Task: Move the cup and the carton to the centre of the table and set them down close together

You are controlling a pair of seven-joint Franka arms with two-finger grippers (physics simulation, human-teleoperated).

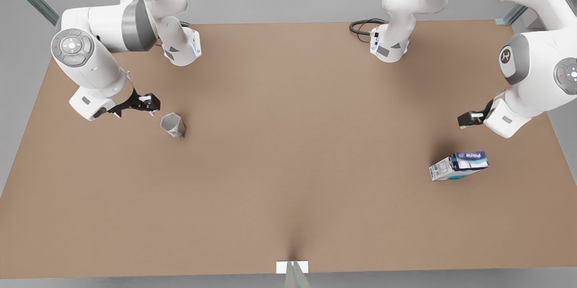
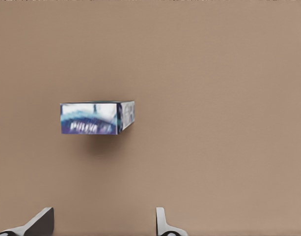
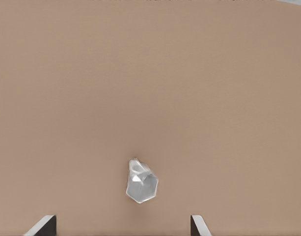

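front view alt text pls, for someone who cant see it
A cup stands at the front view's left of a table and a carton at its right, far apart. The open right gripper hovers beside the cup; the open left gripper hangs above the carton.

Both wrist cameras cut their own grippers off at the 6 o'clock edge: just two fingertips (image 2: 162,223) of the left gripper (image 2: 98,223) and two fingertips (image 3: 198,226) of the right gripper (image 3: 122,227) poke in. The white lettering on the carton (image 2: 97,118) is smeared but seems to read PULEVA.
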